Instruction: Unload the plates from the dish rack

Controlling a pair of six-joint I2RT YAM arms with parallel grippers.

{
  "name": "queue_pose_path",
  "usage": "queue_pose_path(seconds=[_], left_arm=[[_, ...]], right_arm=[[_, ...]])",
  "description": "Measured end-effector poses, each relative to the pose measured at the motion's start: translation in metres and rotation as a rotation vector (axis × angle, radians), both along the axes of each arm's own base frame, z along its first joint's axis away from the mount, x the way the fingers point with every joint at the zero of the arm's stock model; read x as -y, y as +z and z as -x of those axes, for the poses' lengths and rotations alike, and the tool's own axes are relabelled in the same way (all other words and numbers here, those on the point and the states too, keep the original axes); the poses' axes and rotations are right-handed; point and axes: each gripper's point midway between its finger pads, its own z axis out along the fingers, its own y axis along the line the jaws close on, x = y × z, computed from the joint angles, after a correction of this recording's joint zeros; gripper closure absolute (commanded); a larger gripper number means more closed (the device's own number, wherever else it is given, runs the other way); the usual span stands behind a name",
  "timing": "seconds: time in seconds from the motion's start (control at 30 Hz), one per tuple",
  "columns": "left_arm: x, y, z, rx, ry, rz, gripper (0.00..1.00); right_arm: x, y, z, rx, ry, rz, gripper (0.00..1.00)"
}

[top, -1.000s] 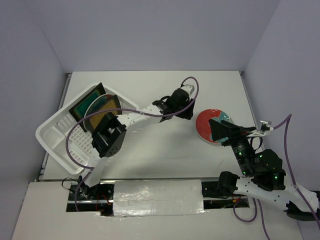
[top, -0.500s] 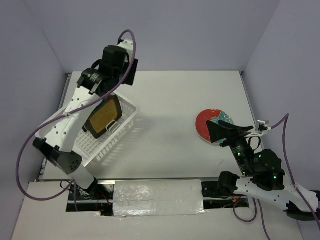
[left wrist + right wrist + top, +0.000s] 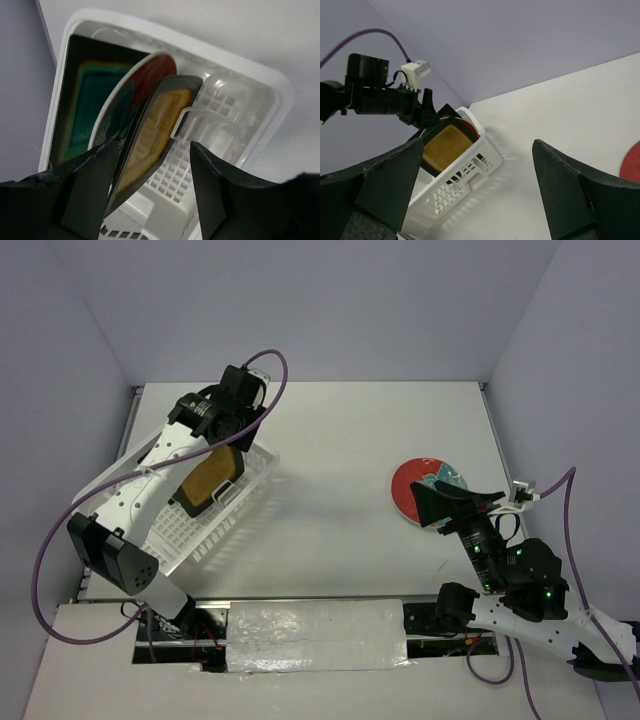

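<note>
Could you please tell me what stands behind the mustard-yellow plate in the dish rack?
A round red plate stands directly behind the mustard-yellow plate, then the teal-green square plate by the end wall of the dish rack. Each hides part of the next.

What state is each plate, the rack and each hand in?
White plastic slotted dish rack: holds three plates.
Mustard-yellow square plate: standing in rack.
Teal-green square plate: standing in rack.
Red round racked plate: standing.
Red round plate on table: lying flat.
Left hand: open.
Right hand: open, empty.
</note>
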Motion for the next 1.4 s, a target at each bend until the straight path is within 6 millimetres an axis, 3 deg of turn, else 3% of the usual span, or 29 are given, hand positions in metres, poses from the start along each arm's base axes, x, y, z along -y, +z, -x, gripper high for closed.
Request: queue_pose_path(seconds=[0.13,0.3,0.6,1.07,1.4], left_arm=[[-0.022,-0.026,0.005,-0.076,0.034,-0.052,0.29],[-0.041,-0.04,0.006,-0.107,0.079,-0.081,0.3],[-0.055,-0.068,0.01,-0.17,0.072,-0.139,0.4],[-0.067,-0.071,0.009,-0.157,0.108,-0.201,0.47],[-0.072,-0.072,0.009,-0.164,0.086,-0.255,0.76]], right_arm=[[0.0,0.001,0.001,0.004,0.007,-0.004,0.04],[0.001,0.003,0.002,0.01,0.011,-0.014,0.04],[0.001,0.003,0.002,0.011,0.013,-0.014,0.04],[0.0,0.002,0.002,0.011,0.013,-0.013,0.04],[-0.002,0.001,0.001,0.008,0.012,-0.007,0.04]])
